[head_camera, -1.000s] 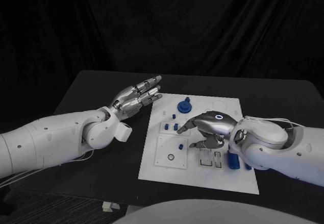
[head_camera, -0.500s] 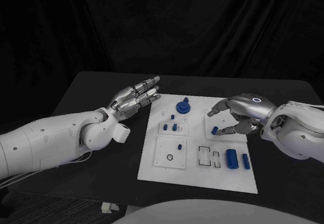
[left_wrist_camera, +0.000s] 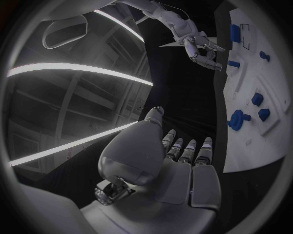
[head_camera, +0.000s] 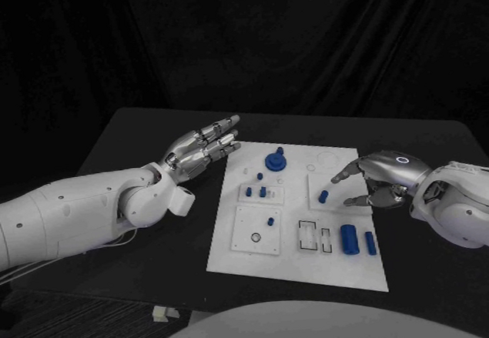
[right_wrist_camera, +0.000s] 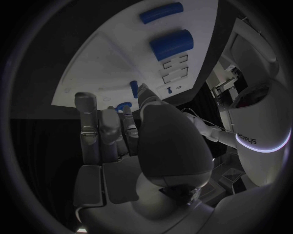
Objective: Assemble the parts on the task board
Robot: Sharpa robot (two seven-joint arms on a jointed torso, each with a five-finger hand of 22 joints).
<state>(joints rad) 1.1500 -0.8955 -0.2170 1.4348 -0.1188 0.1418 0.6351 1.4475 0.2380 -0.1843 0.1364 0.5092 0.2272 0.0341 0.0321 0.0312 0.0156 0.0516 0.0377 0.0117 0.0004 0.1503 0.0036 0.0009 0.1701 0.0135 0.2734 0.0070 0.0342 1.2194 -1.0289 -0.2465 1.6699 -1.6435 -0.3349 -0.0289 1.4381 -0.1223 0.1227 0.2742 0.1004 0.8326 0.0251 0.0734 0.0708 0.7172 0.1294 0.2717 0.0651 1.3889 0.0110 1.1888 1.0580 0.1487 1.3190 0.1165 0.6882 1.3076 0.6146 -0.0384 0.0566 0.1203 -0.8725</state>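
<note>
The white task board [head_camera: 298,264] lies in the middle of the black table. On it stand a blue round knob [head_camera: 276,161], two small blue pieces [head_camera: 257,190], a small blue peg [head_camera: 272,221] and another small blue piece [head_camera: 323,196]. Two blue cylinders [head_camera: 350,237] lie near its front right. My right hand [head_camera: 379,181] hovers at the board's right edge with its fingers apart, one fingertip close to the small piece, holding nothing. My left hand [head_camera: 205,148] is held flat and open beside the board's far left corner. The right wrist view shows the cylinders [right_wrist_camera: 172,44] and a peg [right_wrist_camera: 134,87] beyond the right hand [right_wrist_camera: 122,141].
Empty rectangular slots [head_camera: 311,234] and a black ring [head_camera: 258,237] mark the board's front half. Bare black table [head_camera: 142,137] surrounds the board, with dark curtain behind. In the left wrist view, the board [left_wrist_camera: 268,141] and blue knob [left_wrist_camera: 237,119] lie beside my left hand [left_wrist_camera: 183,165].
My right hand has drawn back from over the board's middle to its right edge, uncovering the slots and cylinders. The left hand has stayed put.
</note>
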